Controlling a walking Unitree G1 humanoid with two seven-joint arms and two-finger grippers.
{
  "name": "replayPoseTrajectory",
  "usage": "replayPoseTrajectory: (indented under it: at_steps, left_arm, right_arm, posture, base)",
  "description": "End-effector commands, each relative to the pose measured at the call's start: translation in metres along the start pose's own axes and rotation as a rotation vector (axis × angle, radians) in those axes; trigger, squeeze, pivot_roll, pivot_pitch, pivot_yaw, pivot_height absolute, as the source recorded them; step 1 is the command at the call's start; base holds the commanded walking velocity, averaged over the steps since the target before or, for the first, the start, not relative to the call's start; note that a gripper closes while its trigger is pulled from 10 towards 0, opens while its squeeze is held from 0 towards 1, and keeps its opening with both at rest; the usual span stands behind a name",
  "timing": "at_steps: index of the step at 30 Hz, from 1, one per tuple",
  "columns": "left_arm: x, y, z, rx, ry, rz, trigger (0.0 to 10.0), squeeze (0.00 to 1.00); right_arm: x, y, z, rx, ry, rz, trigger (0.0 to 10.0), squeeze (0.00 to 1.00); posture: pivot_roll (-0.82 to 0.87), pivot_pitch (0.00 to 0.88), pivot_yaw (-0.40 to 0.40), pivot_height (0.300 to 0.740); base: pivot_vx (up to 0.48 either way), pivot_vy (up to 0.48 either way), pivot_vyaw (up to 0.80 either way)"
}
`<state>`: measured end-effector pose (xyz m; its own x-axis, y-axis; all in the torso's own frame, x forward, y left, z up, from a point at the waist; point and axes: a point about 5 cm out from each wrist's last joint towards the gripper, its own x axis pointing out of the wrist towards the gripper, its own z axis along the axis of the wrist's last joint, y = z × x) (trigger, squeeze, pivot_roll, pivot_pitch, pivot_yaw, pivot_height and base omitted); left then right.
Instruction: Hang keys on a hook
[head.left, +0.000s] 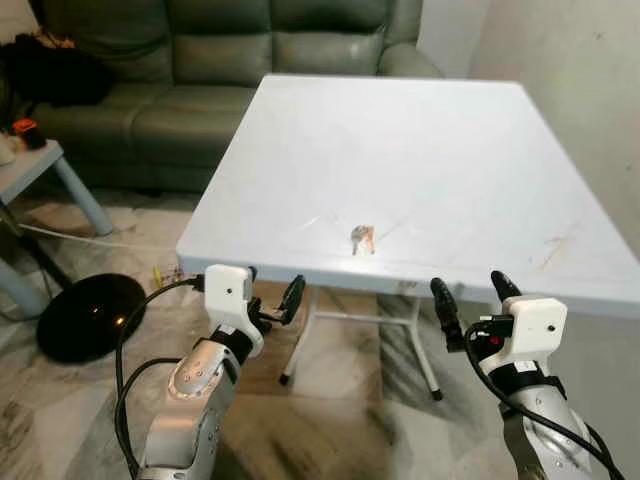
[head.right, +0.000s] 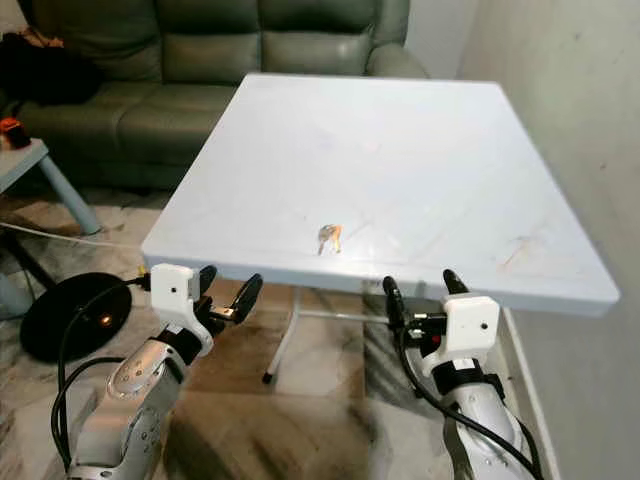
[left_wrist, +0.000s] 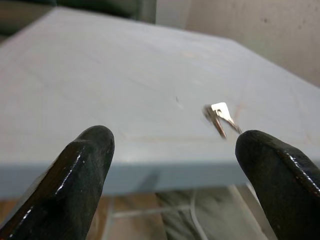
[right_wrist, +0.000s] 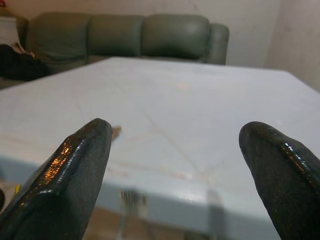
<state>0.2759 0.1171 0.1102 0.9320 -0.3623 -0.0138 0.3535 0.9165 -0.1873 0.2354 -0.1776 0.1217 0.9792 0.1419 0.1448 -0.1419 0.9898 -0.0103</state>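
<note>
White square surface (head.left: 420, 160), folding metal legs beneath, standing on a marbled floor (head.left: 330, 420). Keys (head.left: 362, 239), a small silvery bunch, lie flat on the surface close to its near edge, roughly midway along that edge; in the left wrist view the keys (left_wrist: 220, 118) sit just past the edge, nearer the right-hand finger of that pair. Left gripper (head.left: 270, 297) is held just above and in front of the surface's near-left corner, jaws apart, nothing between them. Right gripper (head.left: 475, 300) hovers above and in front of the near edge toward the right side, jaws likewise spread wide and empty. Both grippers are apart from the keys, which lie between them and a little farther in. Behind the surface: a grey-green leather sofa (head.left: 230, 60) with dark cloth heaped on its left end. At far left, a small pale side table (head.left: 40, 170); a round black disc base (head.left: 90, 315) rests on the floor beside it. Plain wall (head.left: 580, 80) runs along the right.
</note>
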Motion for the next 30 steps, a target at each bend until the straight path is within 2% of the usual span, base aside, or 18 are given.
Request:
replayPoseTrajectory:
  at_steps: [1,10,27,30]
  left_arm:
    - [-0.0046,0.0073,0.0001,0.005,0.006,0.024,10.0,0.00]
    - [-0.0053,0.0046,-0.0012,-0.013,0.007,0.029,10.0,0.00]
    - [-0.0058,0.0041,-0.0024,-0.032,0.006,0.044,10.0,0.00]
    - [-0.0055,0.0050,-0.0014,-0.039,0.000,0.052,10.0,0.00]
  right_arm:
    - [0.0015,0.0067,0.0025,0.012,-0.013,0.025,10.0,0.00]
    - [0.0018,0.0062,0.0033,0.008,-0.010,0.040,10.0,0.00]
    - [0.0013,0.0062,0.0032,0.006,-0.003,0.053,10.0,0.00]
    - [0.0008,0.0070,0.0031,0.003,-0.001,0.058,10.0,0.00]
  posture:
    - [0.10,0.056,0.004,0.740]
    - [0.10,0.060,-0.003,0.740]
    - [0.10,0.067,-0.011,0.740]
    - [0.10,0.067,-0.013,0.740]
  base:
    - [0.330,0.000,0.00]
    - [0.307,0.027,0.00]
    - [0.000,0.458,0.00]
    - [0.256,0.288,0.00]
